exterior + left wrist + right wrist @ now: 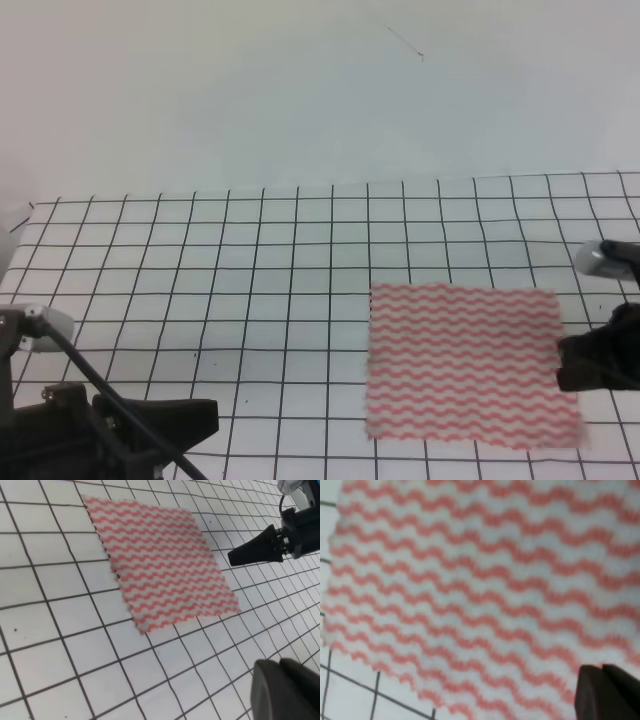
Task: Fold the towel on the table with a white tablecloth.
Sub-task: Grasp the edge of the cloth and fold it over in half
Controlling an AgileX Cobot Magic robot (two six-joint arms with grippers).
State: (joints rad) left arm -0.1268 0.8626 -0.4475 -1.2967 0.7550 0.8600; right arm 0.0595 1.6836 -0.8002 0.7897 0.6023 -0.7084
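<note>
The bench [150,300] is covered by the white tablecloth [250,250], printed with a thin black square grid, and a plain pale wall stands behind it.

Nearest the camera in the high view, my left gripper [190,420] sits low at the left edge, dark, pointing right over bare grid squares. It is well apart from the towel [465,365]. In the left wrist view only a dark finger tip [285,690] shows at the lower right, so I cannot tell whether this gripper is spread or pressed together.

The towel lies flat and unfolded on the right half of the tablecloth, a rectangle of pink-red wavy stripes on white, a few grid squares wide.

My right gripper [580,365] is at the towel's right edge, pointing left toward it. In the left wrist view its dark fingers [255,550] taper to one point with no gap visible between them, just beside the towel's edge; contact cannot be confirmed. The right wrist view is filled by the towel [480,590], blurred, with one dark finger tip [605,690] at the lower right.
</note>
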